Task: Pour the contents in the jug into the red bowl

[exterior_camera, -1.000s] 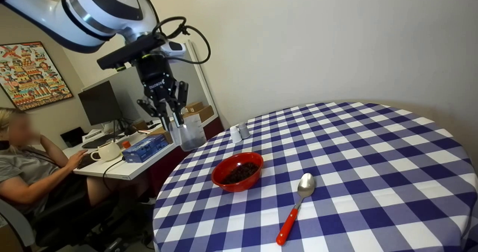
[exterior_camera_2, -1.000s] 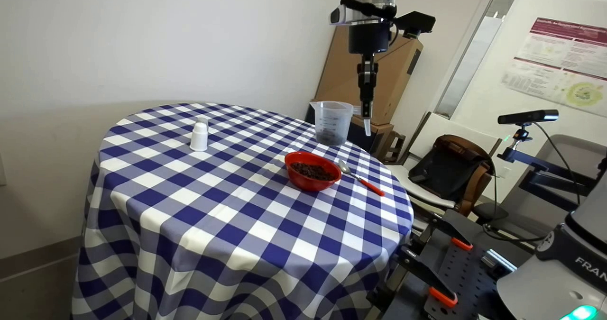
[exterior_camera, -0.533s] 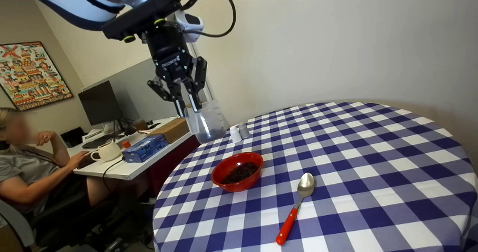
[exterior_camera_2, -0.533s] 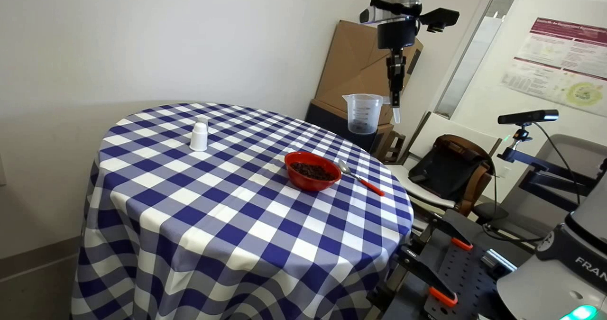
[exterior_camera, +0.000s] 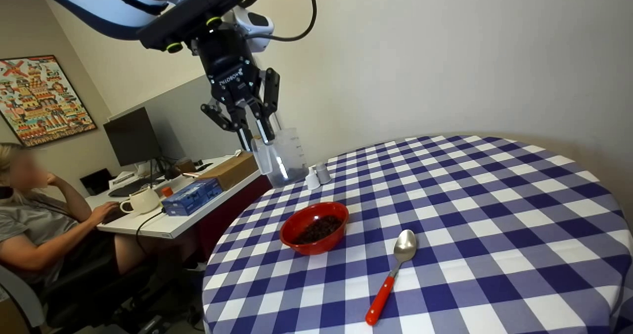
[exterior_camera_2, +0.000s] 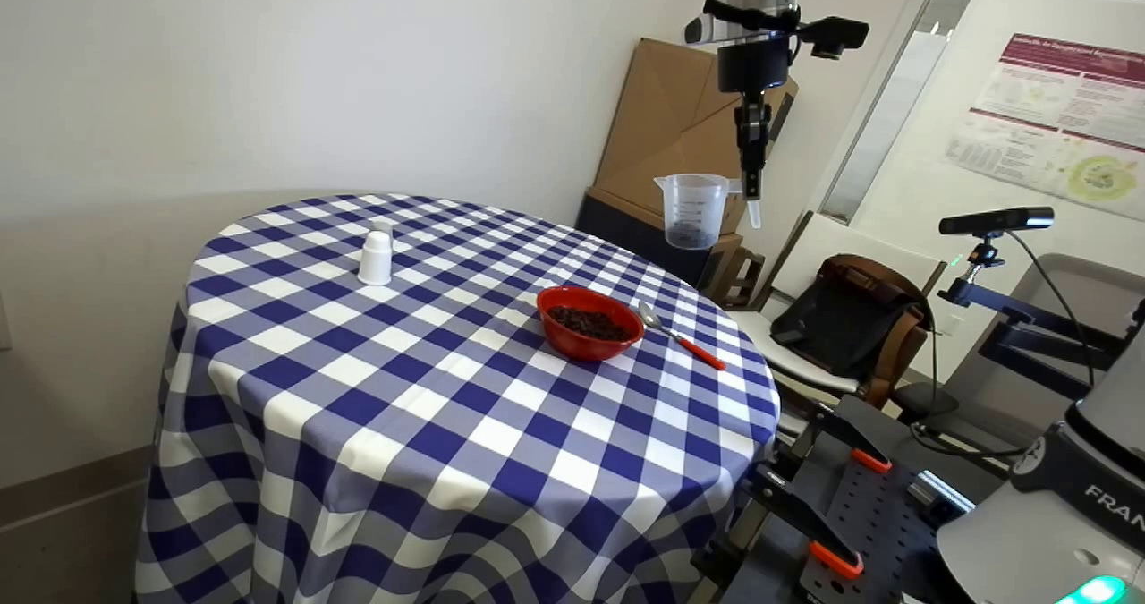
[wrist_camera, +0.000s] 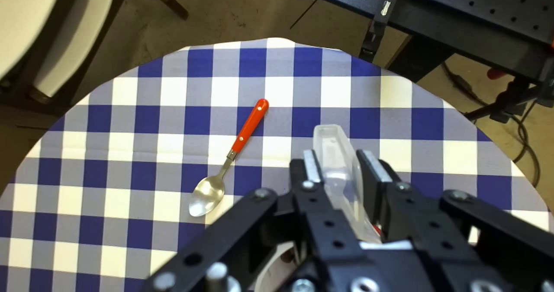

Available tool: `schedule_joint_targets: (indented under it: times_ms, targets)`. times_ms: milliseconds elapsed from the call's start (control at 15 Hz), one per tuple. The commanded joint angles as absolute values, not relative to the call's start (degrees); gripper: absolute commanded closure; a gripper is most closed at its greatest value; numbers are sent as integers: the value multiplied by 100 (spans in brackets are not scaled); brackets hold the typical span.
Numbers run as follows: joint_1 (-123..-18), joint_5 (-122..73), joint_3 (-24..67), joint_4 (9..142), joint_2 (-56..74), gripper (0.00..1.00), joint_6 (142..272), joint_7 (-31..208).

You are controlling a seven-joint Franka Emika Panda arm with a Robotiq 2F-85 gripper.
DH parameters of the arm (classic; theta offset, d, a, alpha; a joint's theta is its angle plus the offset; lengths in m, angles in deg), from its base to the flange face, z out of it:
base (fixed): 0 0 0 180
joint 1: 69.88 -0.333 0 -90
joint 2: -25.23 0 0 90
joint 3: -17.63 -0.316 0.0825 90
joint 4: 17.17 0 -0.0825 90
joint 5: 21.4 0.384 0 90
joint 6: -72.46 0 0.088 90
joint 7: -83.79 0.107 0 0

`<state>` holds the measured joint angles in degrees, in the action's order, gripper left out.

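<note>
One clear plastic measuring jug (exterior_camera_2: 694, 210), raised clear of the cloth-covered counter (exterior_camera: 494, 200), roughly upright, well apart from the red bowl (exterior_camera_2: 583, 348). Jaws of the Robotiq gripper (wrist_camera: 344, 166) pinching it by the handle (wrist_camera: 332, 149), a pad to each side, clearest in the wrist view. Jug fill: hard to call. Base looks dark in an exterior view, but the wall is see-through and dark background sits behind, so can't tell. Graduation marks (exterior_camera_2: 690, 203) there, too small to read. Wrist view: gripper linkage covers most of the jug; handle plus a pale curve of rim show, the rest blocked or cut by the bottom edge. Tiny bit of red (wrist_camera: 376, 229) beside the handle, too little to identify.

Red bowl upright on counter, dark brown bits (exterior_camera_2: 589, 323) inside, too fine to name; near rim cuts across them in an exterior view. Red-handled spoon (wrist_camera: 232, 153) whole in every view, lying near the bowl, not touching. Two small shakers (exterior_camera_2: 376, 261) line up in an exterior view, front one mostly covering the rear. Panda arm (exterior_camera: 128, 2) runs off the top edge in both exterior views; robot base (exterior_camera_2: 1069, 514) cut at the right, lettering clipped. Seated person (exterior_camera: 29, 225) cropped at left, face blurred.
</note>
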<state>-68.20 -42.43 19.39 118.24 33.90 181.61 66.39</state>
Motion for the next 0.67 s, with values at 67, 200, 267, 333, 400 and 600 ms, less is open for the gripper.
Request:
schedule_joint_targets:
  times_ms: [67,200,267,333,400,600]
  targets:
    - [-6862,-4241,1936,11931,3458,93,18148,6623]
    - [-6881,-4244,1928,11986,3368,93,18184,6611]
    - [-6885,-4284,1924,11992,3319,93,18192,6609]
    - [-6886,-4301,1925,11967,3241,93,18205,6596]
    - [-6882,-4347,1920,11950,3173,93,18234,6639]
    - [-6868,-4489,1909,11799,2821,93,18338,6699]
